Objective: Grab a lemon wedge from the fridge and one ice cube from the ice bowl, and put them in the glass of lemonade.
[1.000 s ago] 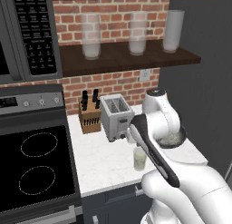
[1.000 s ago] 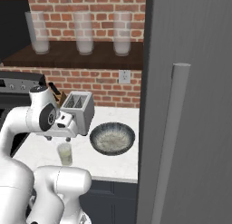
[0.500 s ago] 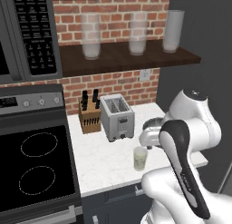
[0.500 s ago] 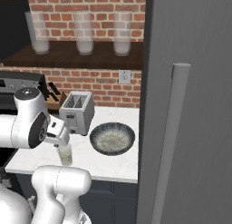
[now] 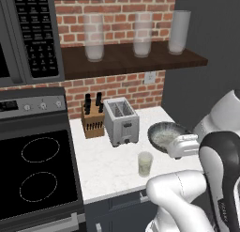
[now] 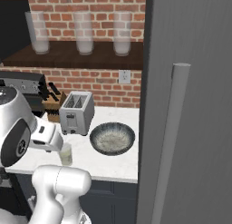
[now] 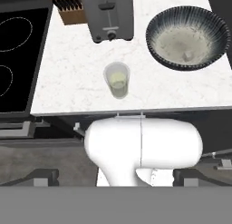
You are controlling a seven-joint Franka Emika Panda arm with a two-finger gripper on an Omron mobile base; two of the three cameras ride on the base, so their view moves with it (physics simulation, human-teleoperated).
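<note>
Short clear tumbler of pale lemonade: near counter edge, in front of the silver toaster. Wide dark grey ice bowl: right of it; one small pale cube inside, likely slippery, so pinch its flat sides. Your gripper's fingers are visible, apparently spread wide, empty. Closed dark grey fridge stands right; knife block left.

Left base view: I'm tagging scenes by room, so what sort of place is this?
A home kitchen, rendered. A black glass cooktop sits beside a white speckled counter carrying a silver two-slot toaster and a wooden knife block, under a brick backsplash.
</note>
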